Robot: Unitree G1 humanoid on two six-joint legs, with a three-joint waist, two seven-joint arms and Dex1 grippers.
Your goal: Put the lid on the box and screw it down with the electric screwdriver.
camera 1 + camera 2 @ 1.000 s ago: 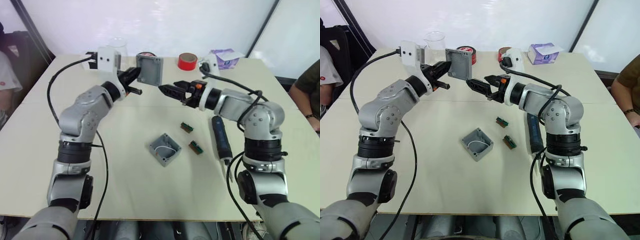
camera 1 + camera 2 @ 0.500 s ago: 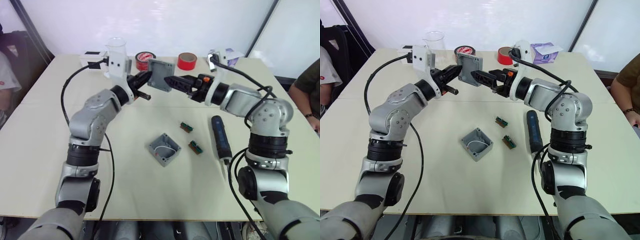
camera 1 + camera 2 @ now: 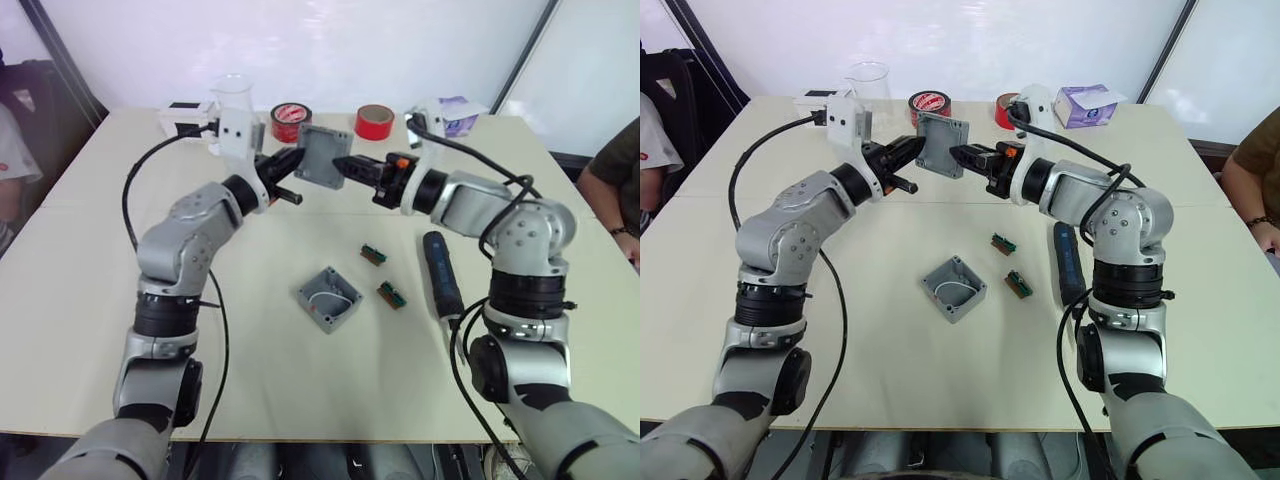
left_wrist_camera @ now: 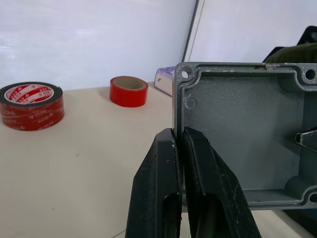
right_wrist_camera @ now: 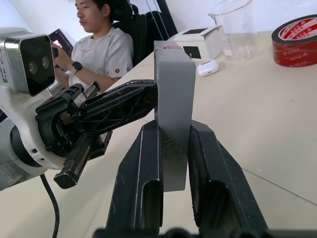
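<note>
Left eye view: both grippers' jaws pinch the lid (image 3: 323, 157) on edge, upright above the table (image 3: 80, 260).

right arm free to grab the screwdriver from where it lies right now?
Probably not yet. The right gripper is closed on the lid, which the left gripper also pinches, held up over the table. The electric screwdriver lies unobstructed on the table near the right arm; it would need to let go first.
</note>
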